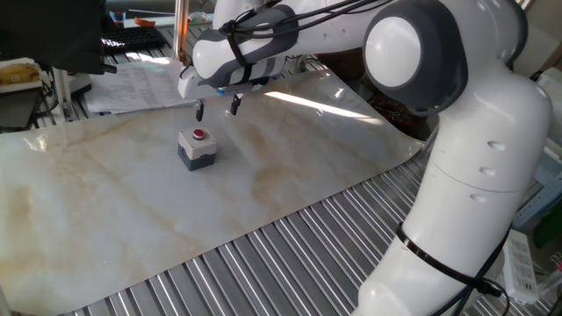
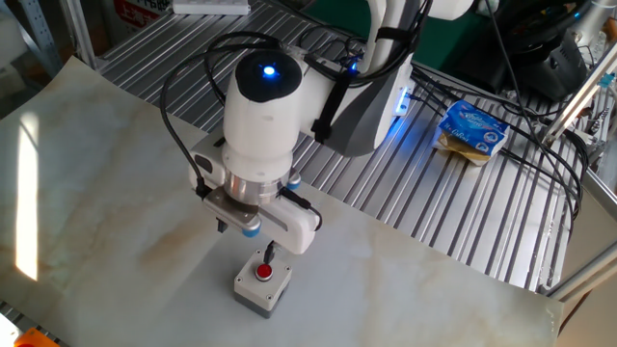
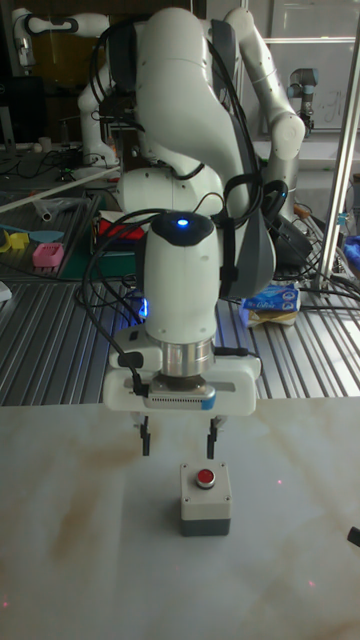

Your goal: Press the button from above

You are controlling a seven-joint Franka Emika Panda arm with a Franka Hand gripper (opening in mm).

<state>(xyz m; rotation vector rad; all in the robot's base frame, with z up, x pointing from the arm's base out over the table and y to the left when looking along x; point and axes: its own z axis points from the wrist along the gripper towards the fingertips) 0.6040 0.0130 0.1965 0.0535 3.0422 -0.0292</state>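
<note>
The button is a small grey box with a round red cap, standing on the pale marbled sheet. It also shows in the other fixed view and in the tall view. My gripper hangs just above and behind the button, pointing down, offset slightly to the left of the cap in the tall view. Its two dark fingers stand apart with nothing between them, so it is open. One fingertip sits close above the button's rear edge. My gripper does not touch the button.
The sheet lies on a ribbed metal tabletop. Papers lie at the back left. A blue packet and cables rest on the ribbed metal behind the arm. A pink object sits on a side table.
</note>
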